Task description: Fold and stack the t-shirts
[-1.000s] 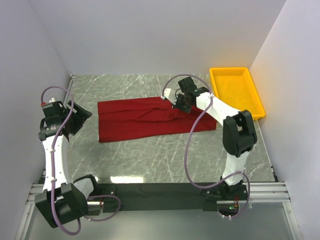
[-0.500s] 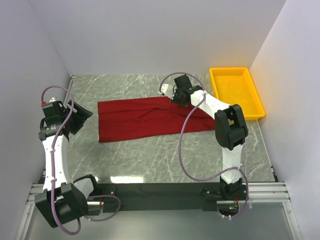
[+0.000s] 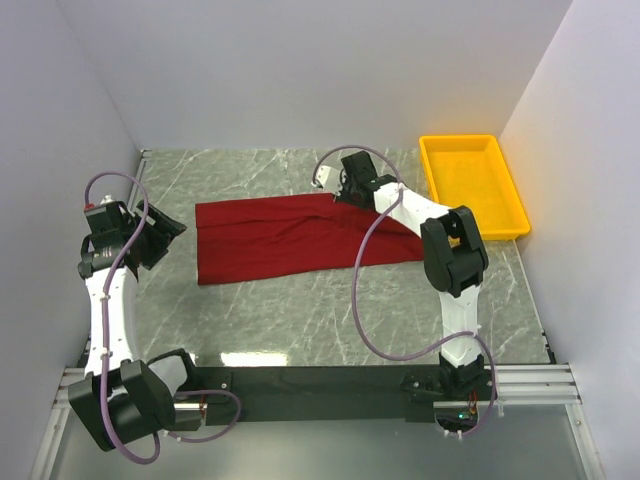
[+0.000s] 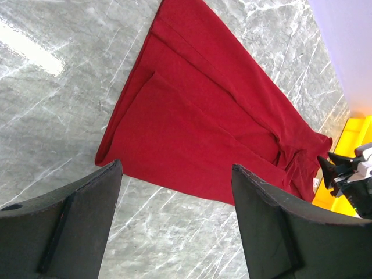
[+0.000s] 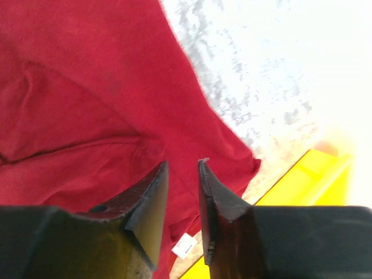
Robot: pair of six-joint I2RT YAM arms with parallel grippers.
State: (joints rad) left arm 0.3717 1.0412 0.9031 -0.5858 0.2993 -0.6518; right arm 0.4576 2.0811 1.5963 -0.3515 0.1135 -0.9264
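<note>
The dark red t-shirt (image 3: 290,235) lies flat on the marble table, folded lengthwise into a long band. It also shows in the left wrist view (image 4: 203,128) and the right wrist view (image 5: 87,87). Its small white tag (image 5: 187,246) shows below my right fingers. My right gripper (image 3: 345,192) hovers over the shirt's far edge near the collar end. Its jaws (image 5: 183,163) stand a narrow gap apart with nothing between them. My left gripper (image 3: 165,232) is wide open and empty (image 4: 176,168), raised just left of the shirt's left end.
A yellow plastic tray (image 3: 470,180) stands at the back right, just beyond the shirt's right end, and shows in the right wrist view (image 5: 302,180). White walls close in the table on three sides.
My right gripper has moved toward the back, from over the shirt's right part to its far edge. The shirt has shifted at its middle and right part; the left arm has not moved.
</note>
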